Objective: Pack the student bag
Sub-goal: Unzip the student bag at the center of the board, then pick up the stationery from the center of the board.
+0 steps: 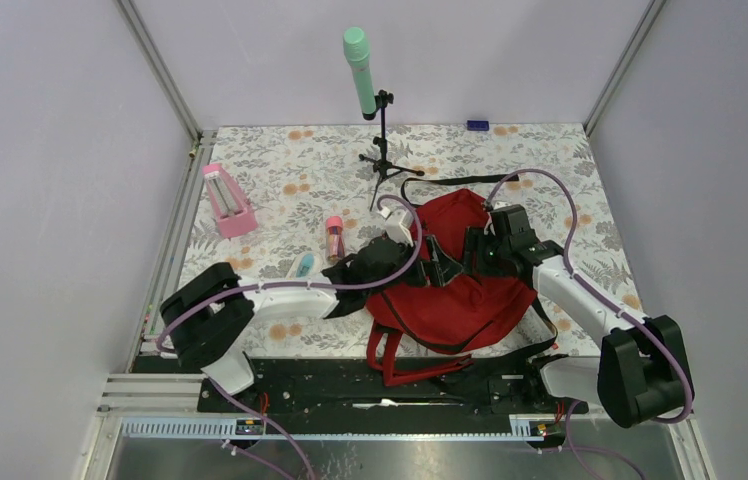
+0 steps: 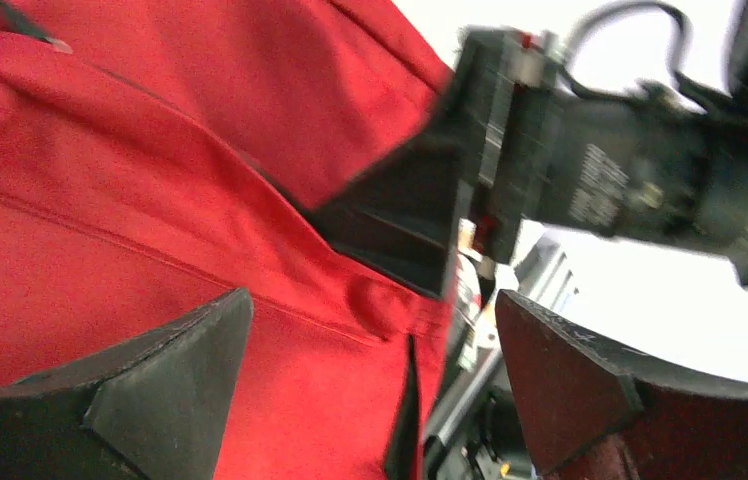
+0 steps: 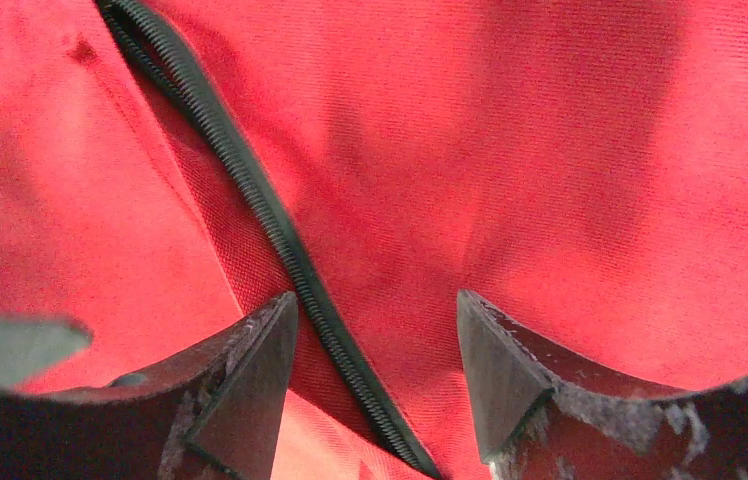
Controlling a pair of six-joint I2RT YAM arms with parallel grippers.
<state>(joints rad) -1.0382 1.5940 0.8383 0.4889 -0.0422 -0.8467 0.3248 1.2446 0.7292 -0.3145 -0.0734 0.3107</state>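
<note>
Lying on the table [image 1: 290, 165] near its front edge is one bag [image 1: 460, 300], under two hands, left hand [image 2: 370, 310] and right hand [image 3: 378, 300] both spread, gripping nothing; print on the right is unreadably blurred.

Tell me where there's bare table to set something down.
Bare cloth lies back left, between the pink box and the microphone stand, and back right, between the backpack and the small blue item. Crowded: the middle, where the left gripper and right gripper meet over the backpack, a pink tube beside it.

On floral table [image 1: 300, 170]: student bag [image 1: 460, 300], tripod [image 1: 382, 160]
</note>
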